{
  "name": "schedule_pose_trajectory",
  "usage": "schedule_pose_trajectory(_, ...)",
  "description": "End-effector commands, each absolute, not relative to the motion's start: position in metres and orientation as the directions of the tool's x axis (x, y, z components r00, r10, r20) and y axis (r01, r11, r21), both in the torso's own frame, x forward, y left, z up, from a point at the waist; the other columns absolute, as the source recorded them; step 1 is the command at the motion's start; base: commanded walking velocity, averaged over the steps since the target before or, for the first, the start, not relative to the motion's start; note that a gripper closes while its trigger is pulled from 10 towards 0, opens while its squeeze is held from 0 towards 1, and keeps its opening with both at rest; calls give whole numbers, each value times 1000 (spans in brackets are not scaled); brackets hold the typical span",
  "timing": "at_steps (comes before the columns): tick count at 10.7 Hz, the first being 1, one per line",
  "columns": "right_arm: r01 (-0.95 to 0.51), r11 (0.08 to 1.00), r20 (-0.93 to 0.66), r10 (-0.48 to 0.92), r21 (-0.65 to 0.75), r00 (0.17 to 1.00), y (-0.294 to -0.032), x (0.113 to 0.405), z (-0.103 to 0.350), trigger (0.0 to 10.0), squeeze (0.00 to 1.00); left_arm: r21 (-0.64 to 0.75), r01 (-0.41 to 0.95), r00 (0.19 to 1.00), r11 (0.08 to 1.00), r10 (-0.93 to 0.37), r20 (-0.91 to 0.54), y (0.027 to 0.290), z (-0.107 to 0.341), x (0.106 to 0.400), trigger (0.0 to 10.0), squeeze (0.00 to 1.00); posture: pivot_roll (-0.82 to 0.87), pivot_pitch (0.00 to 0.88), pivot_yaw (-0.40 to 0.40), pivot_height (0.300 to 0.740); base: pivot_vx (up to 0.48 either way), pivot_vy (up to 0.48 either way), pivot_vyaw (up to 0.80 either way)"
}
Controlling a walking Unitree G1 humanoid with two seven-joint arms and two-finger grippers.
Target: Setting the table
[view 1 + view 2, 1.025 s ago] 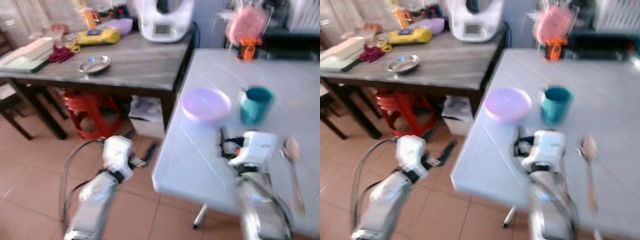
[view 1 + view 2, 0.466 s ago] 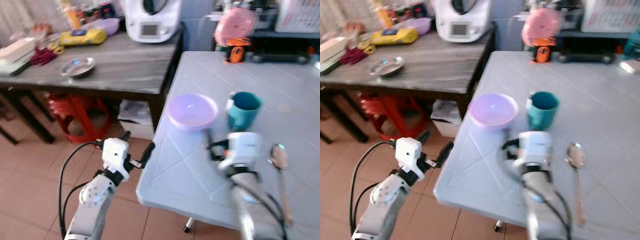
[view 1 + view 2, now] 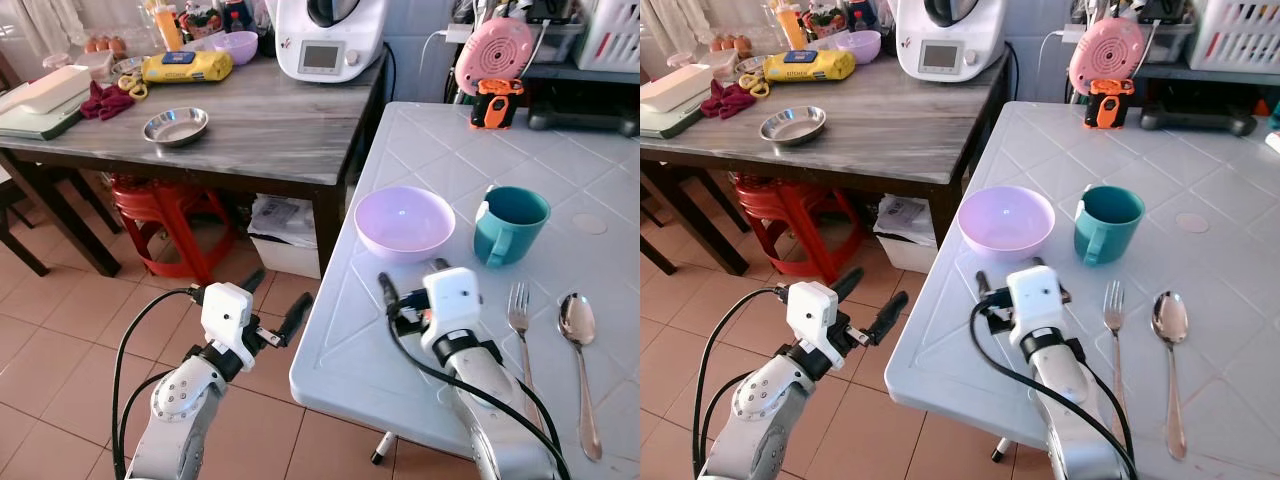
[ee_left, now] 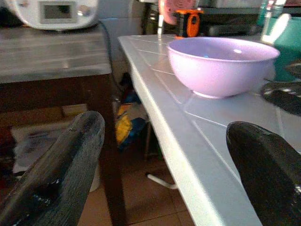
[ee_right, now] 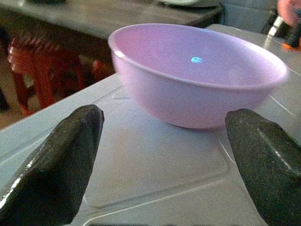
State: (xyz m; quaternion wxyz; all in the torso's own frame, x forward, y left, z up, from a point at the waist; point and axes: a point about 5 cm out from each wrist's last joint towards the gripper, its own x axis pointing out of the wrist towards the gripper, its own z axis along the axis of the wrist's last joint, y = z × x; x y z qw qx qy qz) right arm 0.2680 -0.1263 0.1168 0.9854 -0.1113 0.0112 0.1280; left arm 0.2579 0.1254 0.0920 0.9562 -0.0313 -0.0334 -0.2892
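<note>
The white desk (image 3: 420,150) already carries most of a place setting, so the task looks well along. Near its left edge stands the bowl (image 3: 405,222), with the mug (image 3: 509,224) just beside it toward the middle of the desk, handle turned to the front edge. Nearer the front edge, the fork (image 3: 520,325) and the spoon (image 3: 580,345) lie side by side, close but apart, handles pointing to the front edge. All four pieces rest on the desk and none is held. What may be left, as a judgement, is squaring the pieces up or fetching more from the wooden desk (image 3: 250,120) that stands against the left edge, where a steel dish (image 3: 176,126) sits well apart from the setting; whether it belongs to the setting cannot be told. The right arm reaches over the front-left corner, its wrist low above the top, and the right gripper (image 5: 164,141) points at the bowl from close by, fingers (image 5: 61,155) spread wide to either side of it without touching it, holding nothing. The left arm is bent out over the floor beside the left edge, just above the level of the top; the left gripper (image 4: 164,160) aims along that edge toward the bowl, fingers likewise wide apart and empty.
</note>
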Motion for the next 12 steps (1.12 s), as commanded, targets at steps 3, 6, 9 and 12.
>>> schedule_pose_trajectory(3,-396,833,-75,400,-387,914,-118,278,146,10000,0,-51,599,799,799,-593,100,126,96,255,10000,0,-76,106,99,740,0,0,0)
schedule_pose_trajectory(6,-448,777,-115,446,-441,887,-119,283,157,10000,0,-63,640,767,765,-632,110,124,97,251,10000,0,-73,108,94,740,0,0,0)
schedule_pose_trajectory(9,-488,714,-144,488,-502,861,-122,303,178,10000,0,-90,685,729,723,-677,102,121,94,250,10000,0,-77,111,98,740,0,0,0)
schedule_pose_trajectory(12,-598,653,-297,522,-464,800,-132,323,174,10000,0,-86,725,688,683,-716,119,116,93,250,10000,0,-77,118,87,740,0,0,0)
